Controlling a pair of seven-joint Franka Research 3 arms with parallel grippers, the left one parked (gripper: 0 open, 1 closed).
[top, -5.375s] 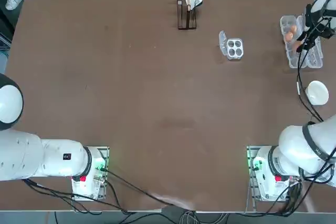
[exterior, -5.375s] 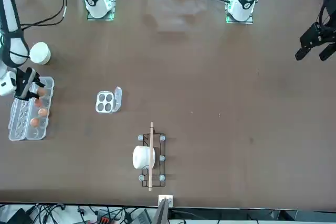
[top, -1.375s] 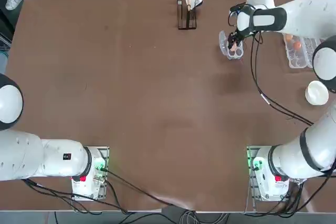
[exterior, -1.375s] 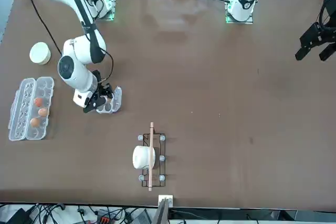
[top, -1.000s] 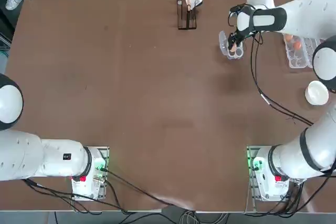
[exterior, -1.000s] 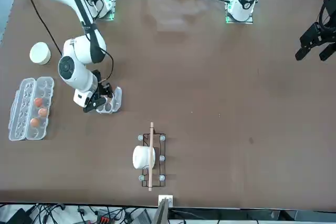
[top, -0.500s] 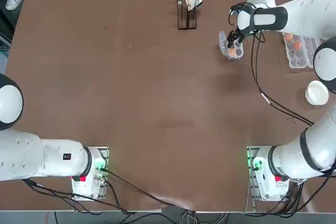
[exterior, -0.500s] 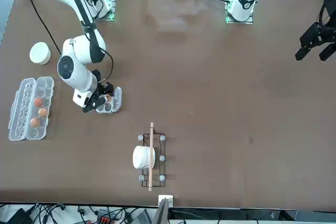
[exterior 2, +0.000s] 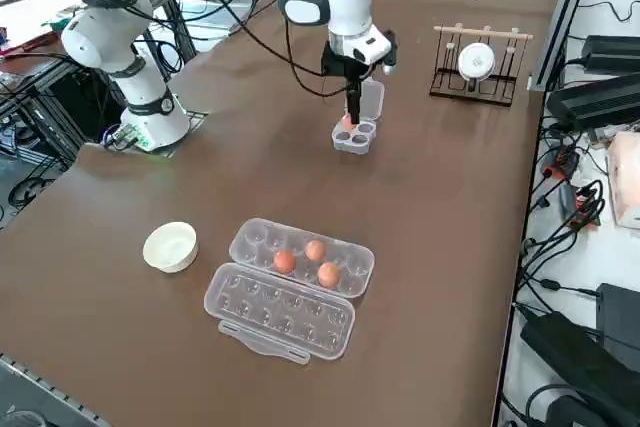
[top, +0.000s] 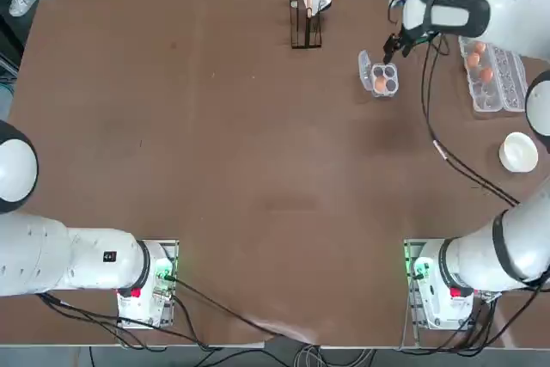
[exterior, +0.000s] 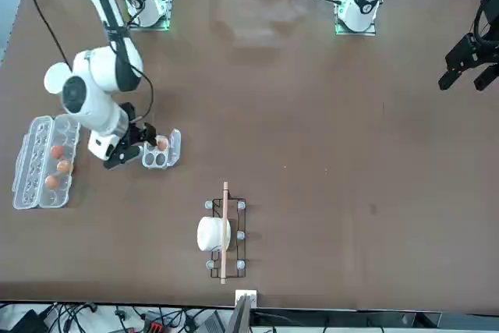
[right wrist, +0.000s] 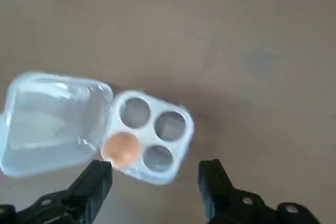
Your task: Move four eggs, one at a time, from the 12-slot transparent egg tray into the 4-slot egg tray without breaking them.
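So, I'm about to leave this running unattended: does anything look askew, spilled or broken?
Nothing stands out: one egg sits in the small tray, three in the long carton, and the right gripper hangs open.

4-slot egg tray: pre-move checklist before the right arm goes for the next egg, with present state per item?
1. Right gripper open and holding nothing: ok
2. Placed egg sitting in a cup of the 4-slot egg tray: ok
3. Free cups for the next egg: ok, three
4. Eggs left in the 12-slot transparent egg tray: ok, three
5. 12-slot lid open: ok
6. Placed egg free of cracks underneath: cannot tell
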